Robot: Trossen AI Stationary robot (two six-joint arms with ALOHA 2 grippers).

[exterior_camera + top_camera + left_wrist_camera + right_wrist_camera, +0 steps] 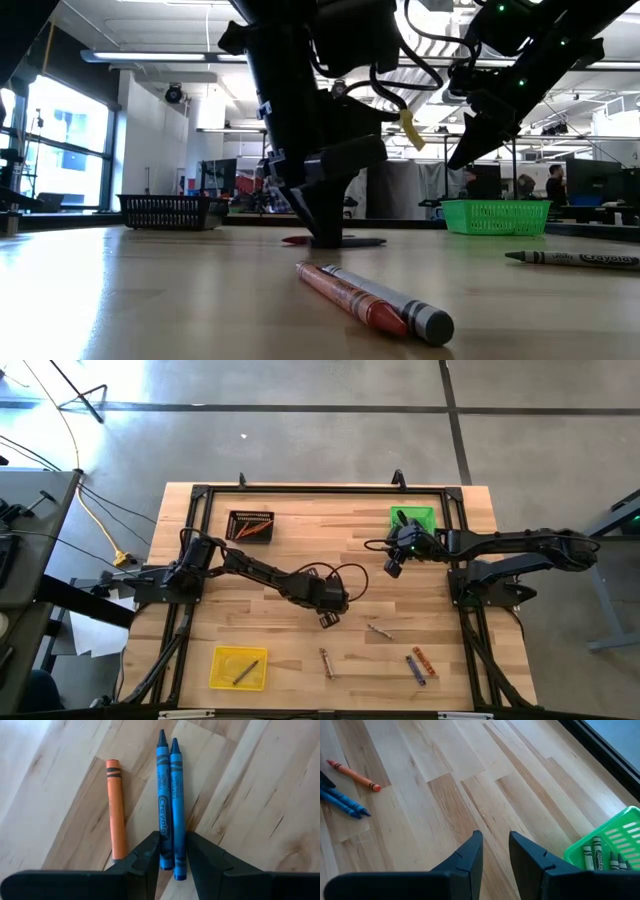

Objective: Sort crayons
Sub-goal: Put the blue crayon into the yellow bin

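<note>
left hand (172, 855) straddles two blue crayons (170, 800) on table (250, 795).

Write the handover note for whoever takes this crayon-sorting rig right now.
Left claw: down at mid-table over two blue crayons, with an orange crayon beside them.
Right claw: open and empty, next to the green tray.
Done: sorted crayons lie in the green tray, orange ones in the black tray, one grey crayon in the yellow tray.
Left: a loose crayon, an orange-and-grey pair and a blue-and-orange pair on the table, plus those at the left claw.
</note>
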